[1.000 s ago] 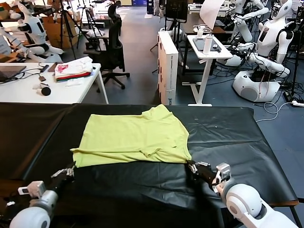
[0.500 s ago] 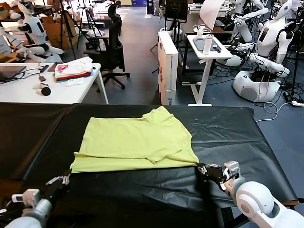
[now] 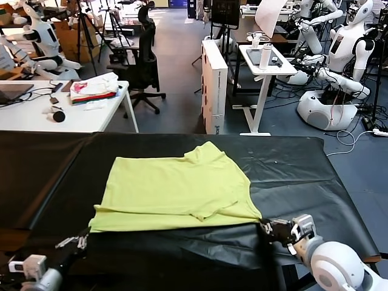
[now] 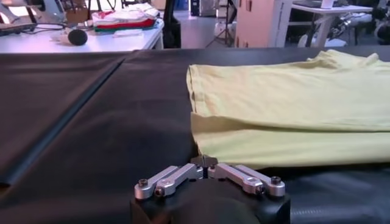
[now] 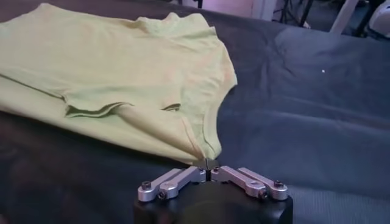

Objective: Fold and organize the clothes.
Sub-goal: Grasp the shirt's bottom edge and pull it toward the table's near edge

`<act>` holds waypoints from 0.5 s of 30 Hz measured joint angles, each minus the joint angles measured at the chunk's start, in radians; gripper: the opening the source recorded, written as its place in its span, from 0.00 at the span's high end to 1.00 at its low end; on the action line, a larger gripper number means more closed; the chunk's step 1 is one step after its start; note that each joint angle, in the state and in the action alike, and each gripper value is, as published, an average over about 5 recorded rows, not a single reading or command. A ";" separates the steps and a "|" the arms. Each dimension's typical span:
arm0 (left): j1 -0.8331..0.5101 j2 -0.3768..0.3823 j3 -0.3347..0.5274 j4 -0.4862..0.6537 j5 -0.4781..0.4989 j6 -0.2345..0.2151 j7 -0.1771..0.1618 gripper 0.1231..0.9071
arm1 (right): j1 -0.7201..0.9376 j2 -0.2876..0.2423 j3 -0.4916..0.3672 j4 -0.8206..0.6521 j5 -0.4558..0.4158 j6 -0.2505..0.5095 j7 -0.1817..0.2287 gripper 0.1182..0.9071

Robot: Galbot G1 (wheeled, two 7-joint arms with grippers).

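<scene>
the left gripper [image 3: 80, 238] sits low at the frame's lower left, fingers pinched together, arm reaching in from the bottom corner. the right gripper [image 3: 265, 225] lies at lower right, fingers likewise closed, its white wrist trailing toward the corner.

T-shirt [image 3: 173, 191]: soft matt cotton-like cloth, lightly creased, doubled hem just ahead of the left gripper [image 4: 205, 162]. Worktop [image 3: 291, 163] cover: black sheet, faint sheen, wrinkled and creased beside the right gripper [image 5: 208, 164]. Both grippers: bare brushed-metal finger links with dark screws on matt black housings; right arm shell behind it glossy white plastic.
</scene>
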 joint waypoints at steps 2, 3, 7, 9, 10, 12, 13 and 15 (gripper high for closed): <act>0.005 0.001 -0.003 0.000 -0.001 -0.001 -0.001 0.97 | -0.011 -0.002 0.008 0.010 -0.004 -0.002 -0.011 0.96; 0.008 0.001 -0.005 -0.001 -0.002 0.000 -0.003 0.97 | -0.014 -0.003 0.012 0.015 -0.005 -0.003 -0.016 0.95; 0.023 0.001 -0.016 -0.013 -0.012 0.012 -0.018 0.96 | -0.024 -0.008 0.018 0.036 -0.004 -0.013 -0.021 0.73; 0.032 0.001 -0.023 -0.023 -0.017 0.020 -0.022 0.92 | -0.030 -0.008 0.021 0.044 -0.003 -0.019 -0.018 0.56; 0.036 0.001 -0.027 -0.028 -0.019 0.023 -0.023 0.86 | -0.033 -0.008 0.024 0.048 -0.001 -0.022 -0.018 0.49; 0.043 0.001 -0.032 -0.038 -0.021 0.030 -0.027 0.73 | -0.040 -0.010 0.033 0.055 0.006 -0.025 -0.017 0.32; 0.046 0.001 -0.034 -0.041 -0.022 0.034 -0.029 0.63 | -0.043 -0.010 0.038 0.059 0.010 -0.026 -0.019 0.25; 0.051 0.002 -0.038 -0.049 -0.024 0.043 -0.035 0.49 | -0.046 -0.011 0.051 0.065 0.018 -0.020 -0.032 0.11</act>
